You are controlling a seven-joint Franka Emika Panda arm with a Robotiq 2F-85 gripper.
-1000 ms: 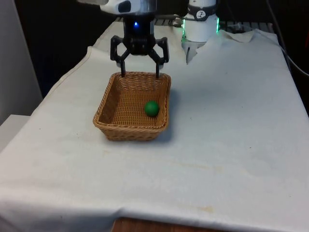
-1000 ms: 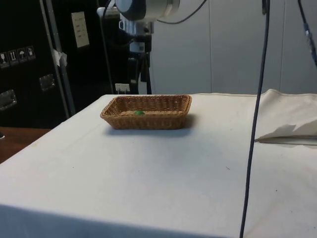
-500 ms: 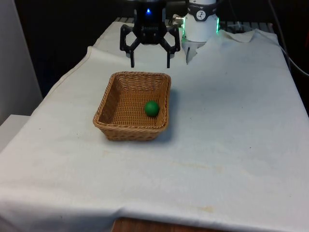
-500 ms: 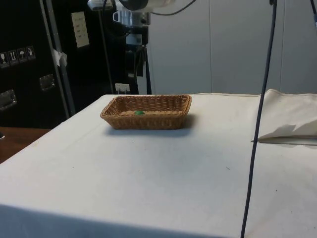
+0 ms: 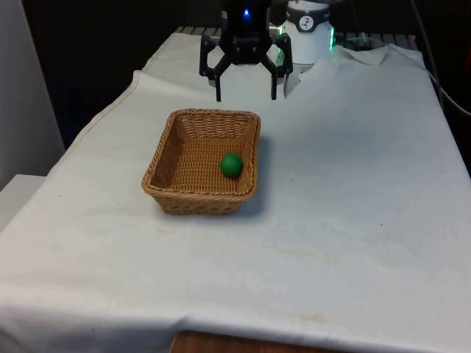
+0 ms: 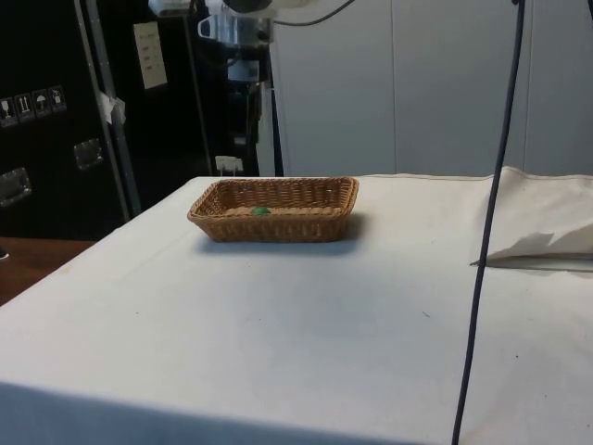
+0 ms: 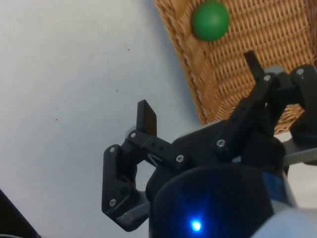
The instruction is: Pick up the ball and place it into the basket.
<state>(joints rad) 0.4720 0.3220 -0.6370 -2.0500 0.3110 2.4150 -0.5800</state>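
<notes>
- Front view: your gripper (image 5: 246, 94) hangs in the air past the far rim of the basket (image 5: 163, 179), off toward the front view's right of the basket's middle. Fingers spread wide, nothing between them. Green ball (image 5: 231, 164) sits inside the basket, on the woven floor near the wall at the front view's right. Basket rests flat on the white cloth (image 5: 346, 206), toward the front view's left of the table.
- Side view: wicker basket (image 6: 306, 222) sits on the cloth (image 6: 306, 324) at the far part of the table. You get just a sliver of the ball (image 6: 260, 210) above the near rim, low inside, toward the dark cabinets' end. A dark cable (image 6: 491, 213) hangs down in the foreground, in front of the table.
- Wrist view: both black fingers (image 7: 147, 118) are apart and empty; gripper (image 7: 200, 91) is well above the surface. One finger is over bare cloth (image 7: 69, 89), the other over the basket (image 7: 190, 74) weave. Ball (image 7: 210, 20) lies in the basket just inside its rim, clear of both fingers, untouched.
</notes>
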